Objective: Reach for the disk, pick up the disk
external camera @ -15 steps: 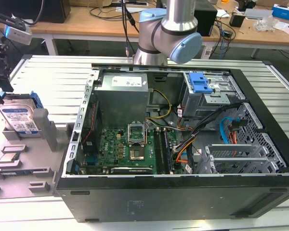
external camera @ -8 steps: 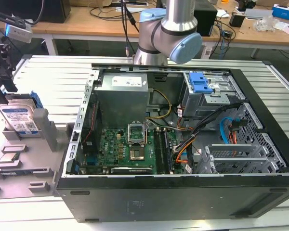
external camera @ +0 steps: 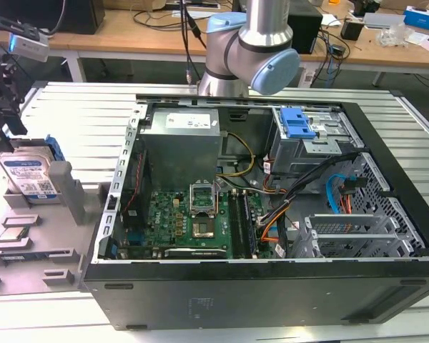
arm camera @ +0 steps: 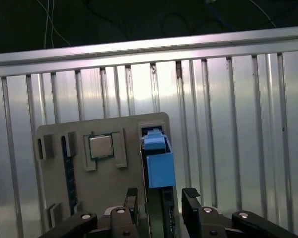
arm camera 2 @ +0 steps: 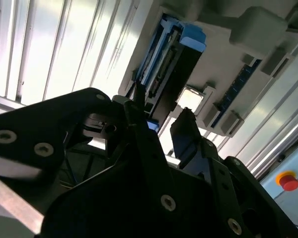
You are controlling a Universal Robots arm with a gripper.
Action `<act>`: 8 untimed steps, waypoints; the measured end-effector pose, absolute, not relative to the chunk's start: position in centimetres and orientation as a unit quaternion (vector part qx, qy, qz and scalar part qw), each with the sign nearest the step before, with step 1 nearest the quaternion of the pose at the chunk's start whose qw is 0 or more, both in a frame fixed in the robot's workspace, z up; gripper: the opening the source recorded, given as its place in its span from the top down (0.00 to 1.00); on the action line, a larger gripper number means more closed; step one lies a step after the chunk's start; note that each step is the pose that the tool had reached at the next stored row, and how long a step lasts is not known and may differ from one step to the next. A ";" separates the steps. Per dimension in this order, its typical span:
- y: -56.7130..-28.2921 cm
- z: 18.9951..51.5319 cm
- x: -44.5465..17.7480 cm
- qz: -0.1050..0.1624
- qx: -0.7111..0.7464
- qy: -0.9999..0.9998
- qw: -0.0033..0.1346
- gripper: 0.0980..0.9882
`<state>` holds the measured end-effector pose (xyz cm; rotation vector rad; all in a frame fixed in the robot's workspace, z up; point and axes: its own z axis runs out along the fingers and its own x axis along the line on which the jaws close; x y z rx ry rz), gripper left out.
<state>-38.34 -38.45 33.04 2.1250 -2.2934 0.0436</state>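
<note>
- First wrist view: the gripper [arm camera: 161,193] has its jaws spread, one finger on either side of the hard drive [arm camera: 158,166]. I see nothing clamped between them.
- I judge the reach near its end and the grasp not yet made.
- A sound grasp calls for fingers square on the flat faces, clear of the grey holder tray [arm camera: 104,188].
- The hard drive leans on edge in that tray, near the CPU chip [arm camera: 101,147].
- Exterior view: silver body, white-and-blue label, blue frame along its sides.
</note>
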 end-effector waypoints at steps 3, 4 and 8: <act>-38.4 32.6 -38.8 0.014 0.682 -0.731 0.007 0.57; -38.4 32.5 -38.9 0.014 0.683 -0.730 0.007 0.57; -38.5 31.8 -39.2 0.014 0.684 -0.729 0.007 0.57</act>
